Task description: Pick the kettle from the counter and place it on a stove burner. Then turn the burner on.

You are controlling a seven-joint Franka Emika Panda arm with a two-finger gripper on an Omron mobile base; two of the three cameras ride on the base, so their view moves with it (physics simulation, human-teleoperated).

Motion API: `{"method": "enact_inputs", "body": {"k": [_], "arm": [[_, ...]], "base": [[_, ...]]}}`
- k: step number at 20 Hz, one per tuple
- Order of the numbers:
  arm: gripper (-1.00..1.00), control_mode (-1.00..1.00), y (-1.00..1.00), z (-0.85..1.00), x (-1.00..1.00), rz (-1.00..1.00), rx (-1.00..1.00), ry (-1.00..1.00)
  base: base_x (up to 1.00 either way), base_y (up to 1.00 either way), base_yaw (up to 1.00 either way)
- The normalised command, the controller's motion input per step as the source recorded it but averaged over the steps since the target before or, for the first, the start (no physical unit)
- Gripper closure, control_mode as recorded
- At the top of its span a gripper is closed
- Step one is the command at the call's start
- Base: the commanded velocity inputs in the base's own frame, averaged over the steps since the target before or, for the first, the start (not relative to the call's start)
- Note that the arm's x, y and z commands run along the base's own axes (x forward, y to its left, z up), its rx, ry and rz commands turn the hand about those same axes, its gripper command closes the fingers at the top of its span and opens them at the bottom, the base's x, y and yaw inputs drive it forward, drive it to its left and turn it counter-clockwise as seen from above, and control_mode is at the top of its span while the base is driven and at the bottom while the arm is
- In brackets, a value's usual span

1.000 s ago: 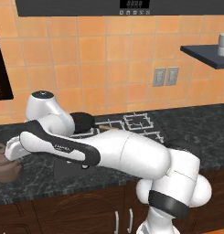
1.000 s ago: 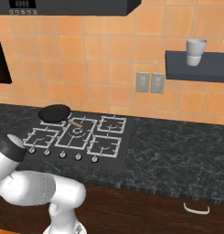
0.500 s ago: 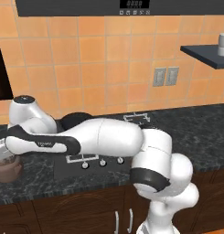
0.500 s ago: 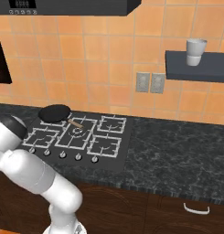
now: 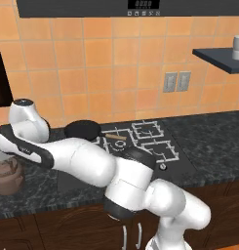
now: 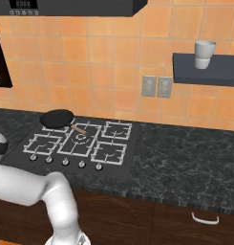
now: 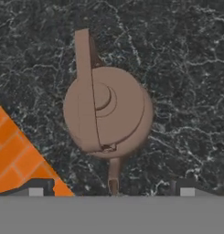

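The white arm stretches far to the robot's left, over the end of the dark marbled stone surface (image 5: 209, 139). There sits the small squat brown clay-like kettle (image 5: 7, 176), at the far left of the left base view, well apart from the black gas stove (image 6: 80, 143) with its white grates.

From the hand view, the kettle (image 7: 106, 112) lies straight below, almost centred under the end effector (image 7: 111, 191). The two dark finger tips stand spread wide at the bottom of the frame, one on either side of the short spout (image 7: 113, 176), and nothing is held between them. Wide open, empty.

Here is what matters: the thin arched handle (image 7: 86, 87) runs up and down in the hand view, from the spout side across the lid knob (image 7: 102, 96) to the far side, sitting a little to the left of the kettle's middle. The fingers are spread left and right across that line, so the jaws look set to straddle the handle once the hand shifts slightly towards it and descends.

The black frying pan (image 6: 57, 118) occupies the rear left burner, so one of the free grates is the likelier landing spot. The row of knobs (image 6: 66, 162) along the stove's front edge awaits the last step.
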Motion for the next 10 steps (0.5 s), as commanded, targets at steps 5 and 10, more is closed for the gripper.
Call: {"method": "enact_inputs", "body": {"k": [5,10], "arm": [[-1.00,-1.00,0.18,-0.25,0.01,0.00,-0.02,0.00],[-1.00,-1.00,0.12,-0.35,0.00,0.01,-0.03,-0.01]], "base": [[0.00,0.00,0.00],[0.00,0.00,0.00]]}}
